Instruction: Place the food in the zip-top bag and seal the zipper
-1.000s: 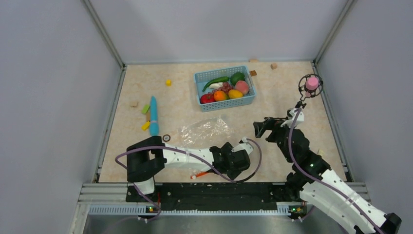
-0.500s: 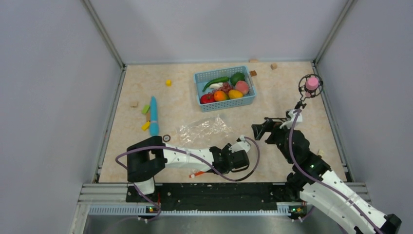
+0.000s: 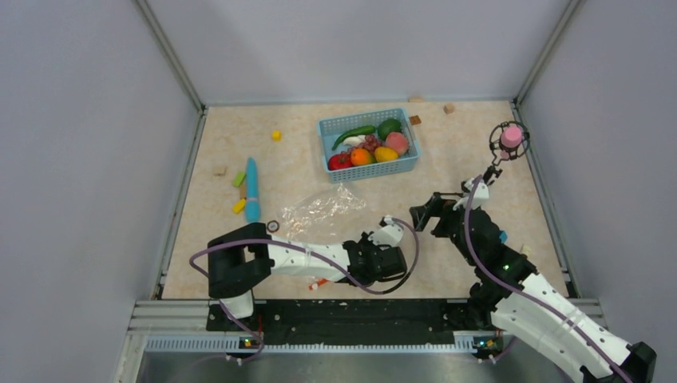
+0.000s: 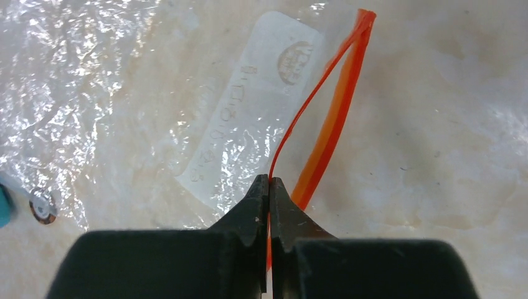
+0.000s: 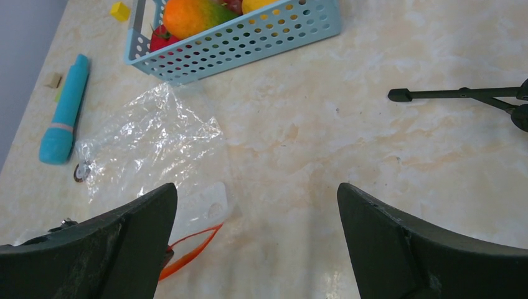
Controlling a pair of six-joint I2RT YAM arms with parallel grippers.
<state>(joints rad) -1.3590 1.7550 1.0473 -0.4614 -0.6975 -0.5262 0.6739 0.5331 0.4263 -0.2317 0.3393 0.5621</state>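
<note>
The clear zip-top bag [image 3: 323, 211] lies crinkled on the table's middle, its mouth toward the near edge. My left gripper [image 4: 269, 182] is shut on the upper lip of the orange-red zipper [image 4: 339, 106]. That lip rises off the table, while the other lip lies flat, so the mouth gapes a little. In the top view the left gripper [image 3: 359, 251] is mostly hidden under its own arm. My right gripper [image 5: 255, 187] hangs open and empty above the table, right of the bag; the zipper [image 5: 193, 246] shows beside its left finger. The food [image 3: 369, 144] sits in the light-blue basket [image 3: 375, 169].
A long light-blue stick [image 3: 252, 189] lies left of the bag, with small blocks [image 3: 239, 206] and a little ring [image 3: 273, 226] near it. A pink object on a black stand [image 3: 509, 137] is at the right; one stand leg [image 5: 461, 93] reaches toward the right gripper.
My left gripper has gone from open to shut on the zipper strip and moved slightly toward the far side, and the bag shifted left. The right arm edged left.
</note>
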